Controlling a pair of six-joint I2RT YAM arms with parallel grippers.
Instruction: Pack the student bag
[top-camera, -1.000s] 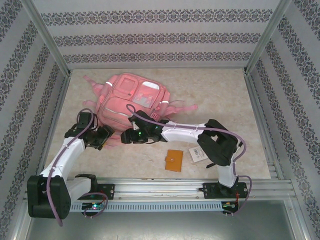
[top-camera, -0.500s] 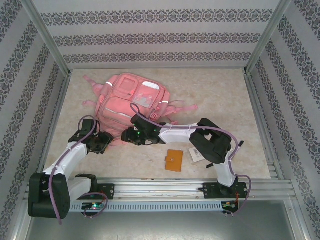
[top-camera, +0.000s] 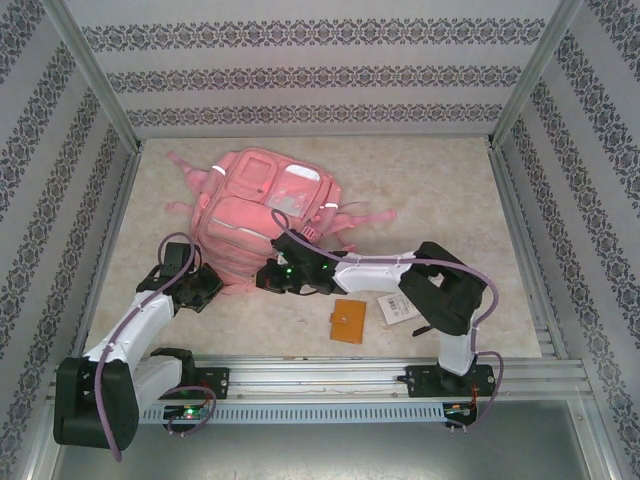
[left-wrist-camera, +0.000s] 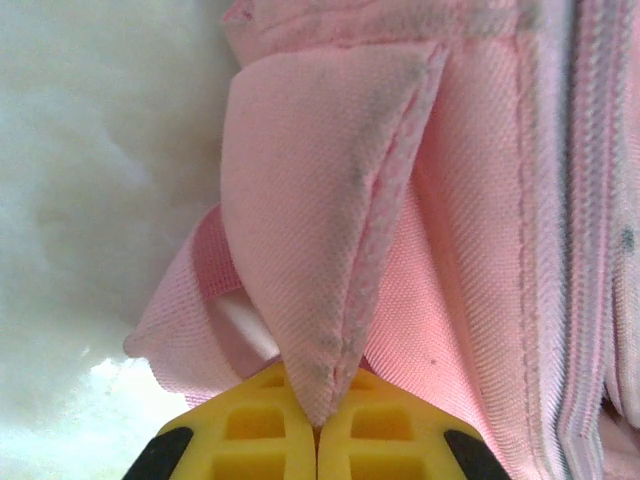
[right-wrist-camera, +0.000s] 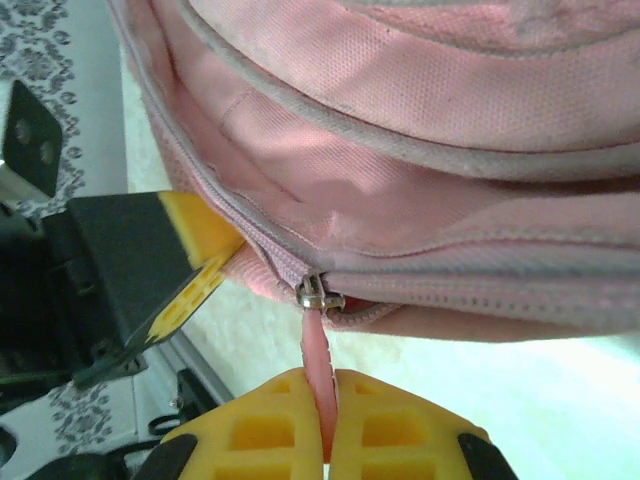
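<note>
An orange wallet (top-camera: 349, 321) and a white card (top-camera: 395, 308) lie on the worktop (top-camera: 430, 200), near the arms. Past them the left hand (left-wrist-camera: 317, 425) pinches a corner of the pink bag (top-camera: 262, 200). The right hand (right-wrist-camera: 327, 420) pinches its zip tab (right-wrist-camera: 316, 345). Opening the bag looks like the step now: pull the tab along. The zip looks shut, so the inside is hidden.

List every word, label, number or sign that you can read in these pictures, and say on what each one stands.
None can be read.
White paper tag, beside the orange wallet: dark print, too small to read.
Student bag: no lettering visible, either from above or in the close wrist views.
</note>
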